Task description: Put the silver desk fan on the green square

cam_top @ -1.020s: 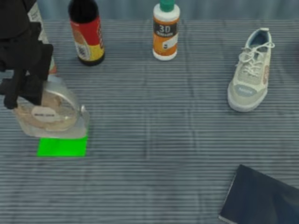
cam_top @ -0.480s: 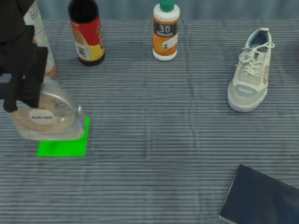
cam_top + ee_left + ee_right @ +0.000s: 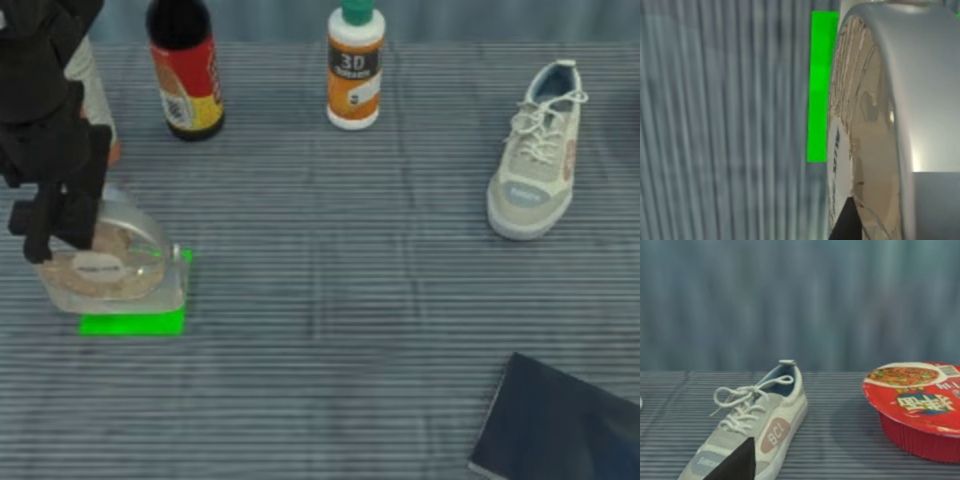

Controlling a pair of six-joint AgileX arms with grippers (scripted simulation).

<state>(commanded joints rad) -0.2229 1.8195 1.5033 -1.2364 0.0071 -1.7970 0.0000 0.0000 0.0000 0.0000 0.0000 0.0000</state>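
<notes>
Our left gripper (image 3: 55, 215) grips the silver desk fan (image 3: 110, 265), which sits below it, covering most of the green square (image 3: 130, 323).

Shiny silver desk fan (image 3: 105, 265) covers most of the green square (image 3: 130, 323); table's left side.

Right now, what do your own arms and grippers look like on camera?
Only the left arm shows in the top view: matte black, blocky and angular, without visible markings, cables or colour accents. Its left gripper has dark, slab-like fingers. In each wrist view a plain black wedge of a fingertip shows, unmarked. The right arm is outside the top view.
</notes>
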